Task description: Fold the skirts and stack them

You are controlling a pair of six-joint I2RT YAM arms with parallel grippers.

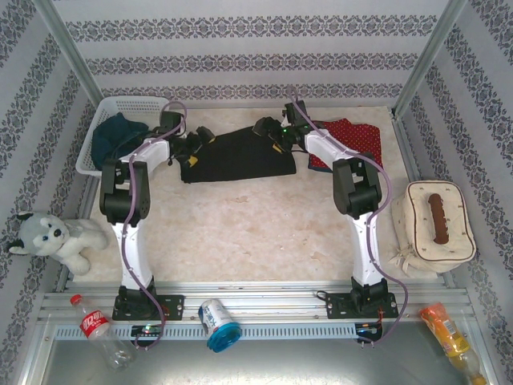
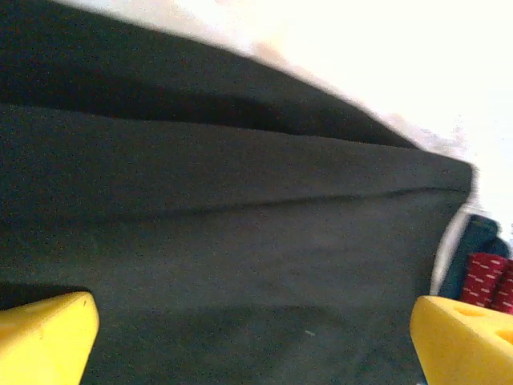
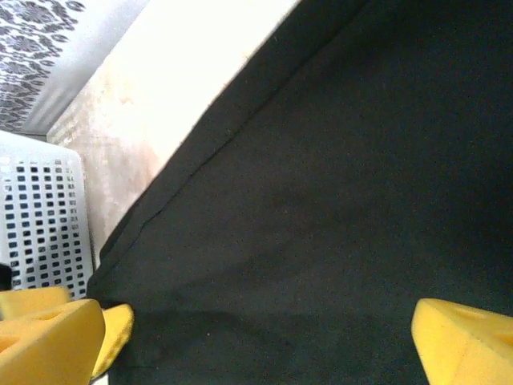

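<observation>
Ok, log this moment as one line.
left gripper: open | right gripper: open | black skirt: lying on table, not held

- My top camera looks down from above and behind the arm bases [image 1: 144, 305], far enough back to take in the whole table [image 1: 240, 233].
- My left wrist camera sits very close over the black skirt [image 2: 224, 216], facing along it toward the red polka-dot skirt [image 2: 485, 277].
- My right wrist camera, just as close, faces across it toward the white mesh basket [image 3: 40, 216].
- All three share the black skirt.
</observation>
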